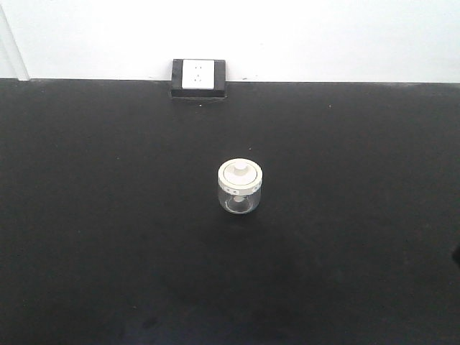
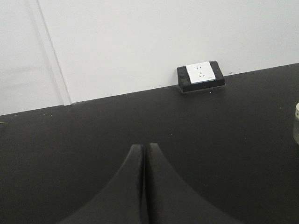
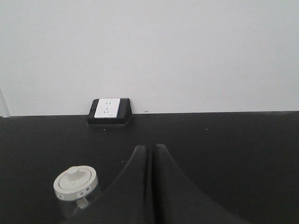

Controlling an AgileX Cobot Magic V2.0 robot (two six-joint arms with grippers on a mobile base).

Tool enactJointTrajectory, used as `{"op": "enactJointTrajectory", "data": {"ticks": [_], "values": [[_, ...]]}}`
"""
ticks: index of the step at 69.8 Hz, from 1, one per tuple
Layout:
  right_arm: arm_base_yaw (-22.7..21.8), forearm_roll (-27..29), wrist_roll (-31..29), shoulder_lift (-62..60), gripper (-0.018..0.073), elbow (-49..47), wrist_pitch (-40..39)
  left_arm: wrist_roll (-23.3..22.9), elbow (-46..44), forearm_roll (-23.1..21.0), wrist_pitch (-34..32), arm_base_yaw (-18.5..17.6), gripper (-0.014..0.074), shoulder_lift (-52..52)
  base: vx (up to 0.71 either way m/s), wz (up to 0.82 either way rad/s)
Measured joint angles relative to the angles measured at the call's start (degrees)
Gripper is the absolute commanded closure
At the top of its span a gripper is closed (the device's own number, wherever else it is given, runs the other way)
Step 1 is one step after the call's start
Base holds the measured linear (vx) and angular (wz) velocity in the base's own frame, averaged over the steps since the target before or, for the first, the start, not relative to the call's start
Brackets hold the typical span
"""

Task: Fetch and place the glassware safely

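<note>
The black table [image 1: 108, 237] is running back to a white wall; your glass jar [image 1: 241, 188] is standing upright mid-table, lid [image 1: 241, 175] on, contents unclear. Your left gripper [image 2: 144, 148] and right gripper [image 3: 150, 149] are both pressed together, holding nothing

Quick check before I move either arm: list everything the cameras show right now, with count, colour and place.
glass jar: one, clear with a cream-white knobbed lid, upright near the table's middle
power socket: one, white face in a black housing, at the table's far edge against the wall
table: one, black
wall: white, behind the table
left pincer: one, black, shut, holding nothing, off to the jar's left
right pincer: one, black, shut, holding nothing, jar just to its left
</note>
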Motion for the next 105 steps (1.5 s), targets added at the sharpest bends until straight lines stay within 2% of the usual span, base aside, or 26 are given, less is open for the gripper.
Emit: {"op": "enactJointTrajectory", "data": {"ticks": [24,83,97,105], "values": [[0.00,0.07,-0.74,-7.27,0.0563,9.25,0.01,0.00,0.00,0.00,0.00,0.00,0.0603,0.00,0.00,0.00],[0.00,0.12,-0.86,-7.27,0.0563,9.45,0.07,0.00,0.20,0.00,-0.07,0.00,0.0603,-0.25,0.00,0.00],[0.00,0.12,-0.86,-7.27,0.0563,9.45,0.07,0.00,2.69,-0.17,0.00,0.00,0.0603,-5.52,0.00,0.00],[0.00,0.12,-0.86,-7.27,0.0563,9.45,0.07,0.00,5.27,-2.45,-0.11,0.06,0.0603,-8.75,0.00,0.00]]}}
